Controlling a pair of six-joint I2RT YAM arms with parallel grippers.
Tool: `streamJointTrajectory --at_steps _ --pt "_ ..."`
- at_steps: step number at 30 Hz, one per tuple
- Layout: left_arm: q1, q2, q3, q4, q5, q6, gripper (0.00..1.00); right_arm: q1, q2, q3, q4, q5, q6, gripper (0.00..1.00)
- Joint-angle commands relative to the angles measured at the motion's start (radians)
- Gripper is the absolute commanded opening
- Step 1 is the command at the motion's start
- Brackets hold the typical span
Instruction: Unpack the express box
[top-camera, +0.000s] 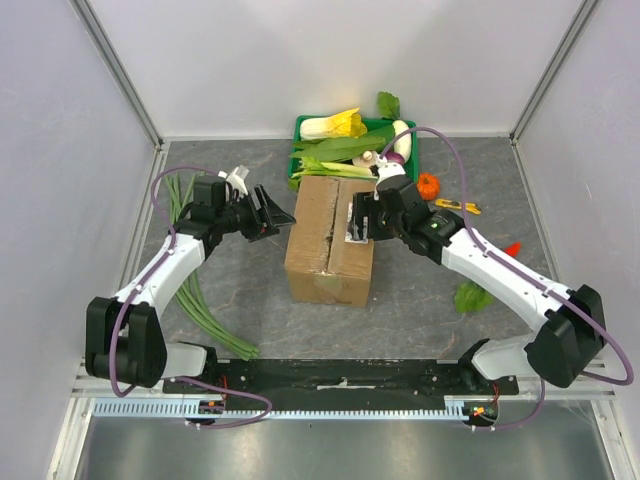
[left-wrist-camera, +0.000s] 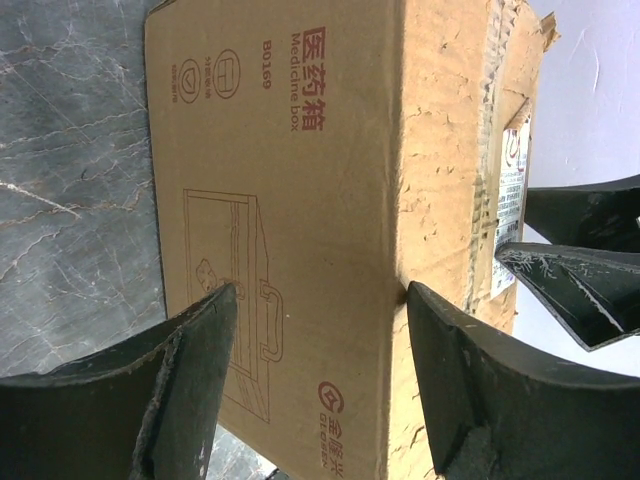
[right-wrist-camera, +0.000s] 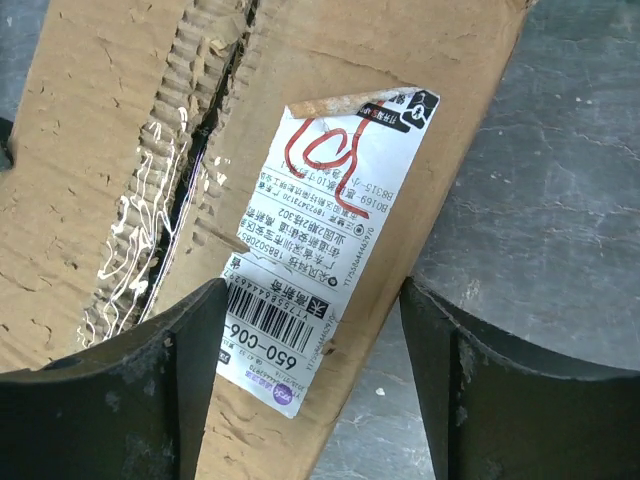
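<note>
From above, the express box (top-camera: 325, 240) sits in the middle of the counter (top-camera: 420, 300) between the 2 arms, its flaps closed along a rough centre seam; a green tray (top-camera: 298, 128) of vegetables lies just behind it and long green stalks (top-camera: 195, 290) lie well off to the left. The left gripper (top-camera: 272, 212) is just beside the box's left side with its fingers spread, holding nothing, and the right gripper (top-camera: 358, 222) is over the right part of the lid, at the white label (top-camera: 357, 222), also spread wide and empty. In the left wrist view, the left gripper (left-wrist-camera: 320, 300) frames the box's printed side (left-wrist-camera: 300, 180) and its top edge with one fingertip touching the cardboard, and the other arm's fingers (left-wrist-camera: 580, 260) show beyond the lid. In the right wrist view, the right gripper (right-wrist-camera: 312, 300) straddles the label (right-wrist-camera: 320, 260), whose top corner is curling, with the torn, taped seam (right-wrist-camera: 190, 170) to its left. The step in hand looks like opening: nothing is out yet. The next move likely calls for 1 arm to steady the box while the other catches a flap edge at the seam and lifts it
</note>
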Motion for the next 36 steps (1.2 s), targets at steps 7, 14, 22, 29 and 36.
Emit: streamJointTrajectory --at_steps 7,14,22,29,36 --pt "-0.002 -0.074 0.068 -0.045 -0.023 0.028 0.72 0.005 0.143 -0.022 0.174 -0.326 -0.018 0.64" --pt "0.021 -0.043 0.261 -0.307 -0.277 0.137 0.74 0.000 0.156 0.102 0.077 -0.109 0.003 0.70" --pt "0.046 -0.045 0.416 -0.379 -0.392 0.201 0.97 -0.075 0.003 0.188 0.028 0.198 0.046 0.98" --pt "0.051 -0.008 0.516 -0.405 -0.395 0.260 0.98 -0.339 0.056 0.175 -0.026 0.185 0.290 0.89" --pt "0.055 0.058 0.574 -0.430 -0.384 0.270 0.96 -0.495 0.280 0.277 -0.156 0.251 0.543 0.85"
